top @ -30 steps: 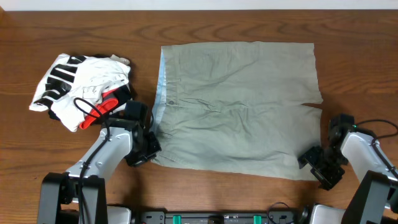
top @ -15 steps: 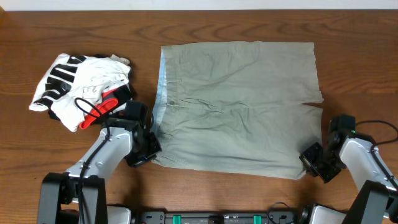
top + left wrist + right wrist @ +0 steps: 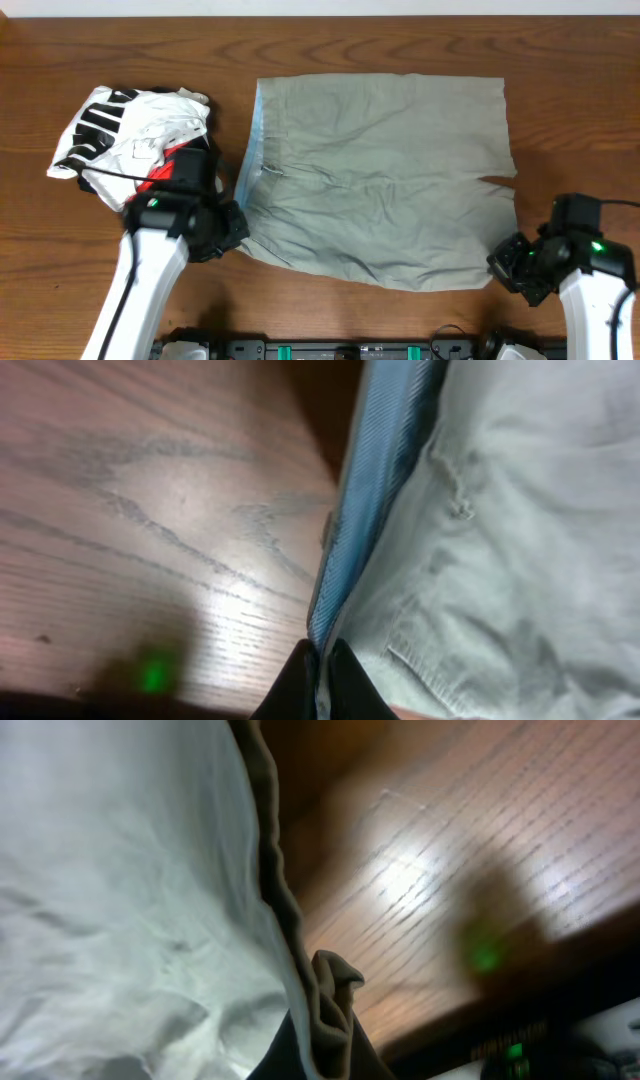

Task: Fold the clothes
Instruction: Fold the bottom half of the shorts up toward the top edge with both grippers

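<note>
Far left: a white striped bundle (image 3: 135, 140) sits off the job, touching nothing I'm working.

My left claw (image 3: 232, 228) is clamped on the near waistband corner of the shorts (image 3: 380, 170). On the wrist view the blue lining (image 3: 385, 480) runs straight into the closed fingers (image 3: 300, 685).

The shorts lie spread mid-table (image 3: 580, 100), waistband left, legs right.

My right claw (image 3: 503, 262) is pinched on the near leg hem (image 3: 270, 870).

Change over the last second: both claws have risen, the near edge is coming off the wood, and the far edge has slid slightly toward me. I read both grips as holding, so the fold-over toward the far edge can start.
</note>
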Controlling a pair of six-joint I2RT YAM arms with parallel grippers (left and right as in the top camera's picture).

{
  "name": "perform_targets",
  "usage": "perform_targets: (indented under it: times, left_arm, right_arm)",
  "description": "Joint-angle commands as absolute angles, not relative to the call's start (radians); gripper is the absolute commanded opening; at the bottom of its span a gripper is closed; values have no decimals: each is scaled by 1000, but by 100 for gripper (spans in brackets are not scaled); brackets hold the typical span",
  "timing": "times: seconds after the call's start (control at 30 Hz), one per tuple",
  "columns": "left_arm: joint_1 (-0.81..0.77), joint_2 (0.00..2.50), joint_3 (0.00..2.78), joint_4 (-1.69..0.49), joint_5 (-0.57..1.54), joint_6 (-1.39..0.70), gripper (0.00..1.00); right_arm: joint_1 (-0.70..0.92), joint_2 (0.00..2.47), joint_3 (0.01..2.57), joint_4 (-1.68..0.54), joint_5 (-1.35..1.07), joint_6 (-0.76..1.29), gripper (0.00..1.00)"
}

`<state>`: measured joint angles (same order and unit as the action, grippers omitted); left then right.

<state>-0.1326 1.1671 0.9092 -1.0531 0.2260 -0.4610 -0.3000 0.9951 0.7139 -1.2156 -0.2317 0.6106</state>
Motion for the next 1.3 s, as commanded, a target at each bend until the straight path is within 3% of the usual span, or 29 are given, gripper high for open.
perform_targets:
  times: [0.0, 0.17, 0.33, 0.57, 0.97, 1.27]
  left_arm:
    - [-130, 1069, 980, -1106, 217, -439, 6]
    - [-130, 971, 1074, -1149, 217, -439, 6]
    - [-129, 977, 1177, -1050, 178, -397, 6]
    - [-129, 1155, 1193, -940, 139, -347, 6]
    - [-128, 1483, 1193, -615, 59, -325, 6]
    - [-128, 1597, 1193, -519, 54, -307, 6]
  right_arm:
    - [-313, 945, 825, -1285, -261, 559, 1]
    - [-313, 943, 1008, -1395, -282, 504, 1]
    - [-313, 1003, 1106, -1340, -282, 503, 1]
    - [-313, 1213, 1109, -1076, -396, 495, 2]
    - [-277, 1608, 1109, -359, -688, 587, 1]
    - [-198, 1752, 1109, -192, -685, 636, 1]
